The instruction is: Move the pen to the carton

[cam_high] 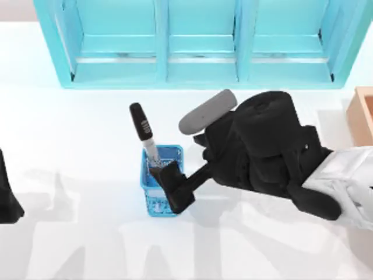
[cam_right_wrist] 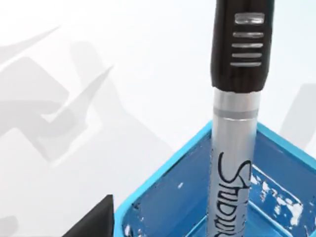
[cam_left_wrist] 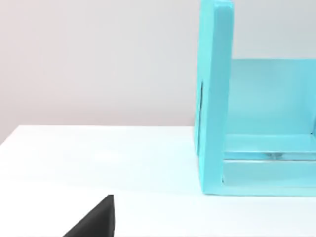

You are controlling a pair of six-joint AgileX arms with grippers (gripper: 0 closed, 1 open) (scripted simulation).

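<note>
The pen (cam_high: 144, 133) has a black cap and a silver barrel with dark lettering. It stands tilted in a small blue mesh cup (cam_high: 161, 182) at the table's middle. My right gripper (cam_high: 170, 185) hangs over the cup's near side, just beside the pen's lower end and open. In the right wrist view the pen (cam_right_wrist: 236, 123) rises out of the cup (cam_right_wrist: 163, 197), and one black finger (cam_right_wrist: 96, 221) stays well apart from it. The carton (cam_high: 362, 115), tan and orange-brown, shows partly at the right edge. My left arm (cam_high: 7, 197) is parked at the left edge.
A big turquoise shelf unit (cam_high: 198, 44) runs along the back of the white table; its end wall (cam_left_wrist: 215, 98) shows in the left wrist view, with one black finger (cam_left_wrist: 96, 221) at that view's lower edge. The right arm's bulk lies between cup and carton.
</note>
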